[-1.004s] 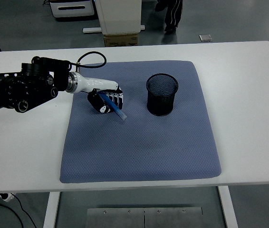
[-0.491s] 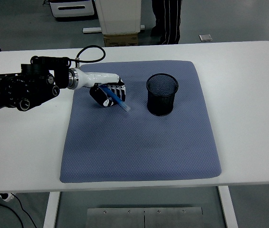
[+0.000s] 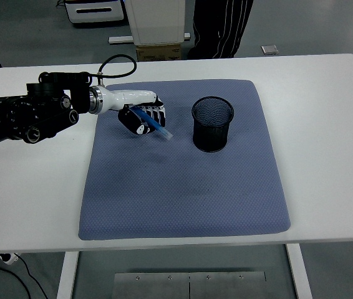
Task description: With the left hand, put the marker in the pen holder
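Note:
My left hand (image 3: 143,119) hovers over the back left part of the blue mat (image 3: 183,187), fingers curled around a blue marker (image 3: 154,125). The marker slants down to the right, its pale tip pointing toward the black mesh pen holder (image 3: 212,123). That holder stands upright on the mat, a short gap to the right of the marker's tip. My left arm (image 3: 27,113) reaches in from the left edge. My right arm does not show.
The mat lies on a white table (image 3: 332,124). A person's legs (image 3: 217,28) in striped trousers stand beyond the table's far edge, beside a white cabinet and a cardboard box (image 3: 159,52).
My left hand has lifted the marker and drawn slightly back and up from the mat. The person behind the table has stepped closer and leftward.

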Tool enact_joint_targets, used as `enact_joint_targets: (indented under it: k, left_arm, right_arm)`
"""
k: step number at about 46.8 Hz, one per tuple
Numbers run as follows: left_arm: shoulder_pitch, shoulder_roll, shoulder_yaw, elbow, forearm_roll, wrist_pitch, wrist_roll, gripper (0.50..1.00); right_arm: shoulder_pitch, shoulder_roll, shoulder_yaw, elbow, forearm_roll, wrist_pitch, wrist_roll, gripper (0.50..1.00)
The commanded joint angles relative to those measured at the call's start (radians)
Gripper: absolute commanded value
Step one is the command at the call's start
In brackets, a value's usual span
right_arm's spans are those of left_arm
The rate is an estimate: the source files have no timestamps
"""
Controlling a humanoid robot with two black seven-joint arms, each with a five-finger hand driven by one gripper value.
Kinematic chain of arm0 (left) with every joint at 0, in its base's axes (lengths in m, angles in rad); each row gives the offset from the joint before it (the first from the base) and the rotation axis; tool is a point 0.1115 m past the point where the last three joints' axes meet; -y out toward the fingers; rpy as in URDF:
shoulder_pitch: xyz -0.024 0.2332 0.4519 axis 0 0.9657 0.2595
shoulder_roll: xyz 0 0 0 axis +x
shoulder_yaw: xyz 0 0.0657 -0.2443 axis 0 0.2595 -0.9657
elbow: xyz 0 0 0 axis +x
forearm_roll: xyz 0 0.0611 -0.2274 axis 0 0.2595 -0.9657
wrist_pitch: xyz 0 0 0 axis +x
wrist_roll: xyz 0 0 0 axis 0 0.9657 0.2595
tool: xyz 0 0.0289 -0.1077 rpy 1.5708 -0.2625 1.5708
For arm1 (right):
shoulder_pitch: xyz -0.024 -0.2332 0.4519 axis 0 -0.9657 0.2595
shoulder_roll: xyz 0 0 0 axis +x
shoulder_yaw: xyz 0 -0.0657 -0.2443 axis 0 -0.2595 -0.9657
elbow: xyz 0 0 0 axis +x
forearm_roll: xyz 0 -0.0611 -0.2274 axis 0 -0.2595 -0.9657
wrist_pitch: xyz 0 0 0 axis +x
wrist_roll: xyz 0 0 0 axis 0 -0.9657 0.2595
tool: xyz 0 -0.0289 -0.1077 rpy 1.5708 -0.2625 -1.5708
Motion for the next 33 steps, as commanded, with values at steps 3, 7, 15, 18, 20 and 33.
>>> enact_joint_targets:
  k: [3, 7, 15, 18, 20, 33]
  left_arm:
    - [-0.007, 0.001, 0.000, 0.000, -0.028, -0.002, 0.002, 0.500]
    - [-0.012, 0.001, -0.001, 0.000, -0.049, -0.002, 0.002, 0.500]
    - [-0.034, 0.001, -0.001, -0.002, -0.109, -0.006, 0.002, 0.500]
    - [-0.046, 0.001, -0.003, -0.002, -0.129, -0.008, 0.002, 0.500]
    - [-0.055, 0.002, -0.004, -0.002, -0.147, -0.009, 0.002, 0.500]
    - [-0.092, 0.004, -0.006, -0.005, -0.238, -0.023, 0.000, 0.505]
  right_arm:
    - [0.001, 0.000, 0.000, 0.000, -0.001, 0.000, 0.000, 1.000]
    - [0.001, 0.000, 0.000, 0.000, -0.001, 0.000, 0.000, 1.000]
    - [-0.001, 0.000, 0.000, 0.000, -0.001, 0.000, 0.000, 1.000]
    - [0.001, 0.000, 0.000, 0.000, -0.001, 0.000, 0.000, 1.000]
    - [-0.001, 0.000, 0.000, 0.000, -0.001, 0.000, 0.000, 1.000]
    - [0.001, 0.000, 0.000, 0.000, 0.000, 0.000, 0.000, 1.000]
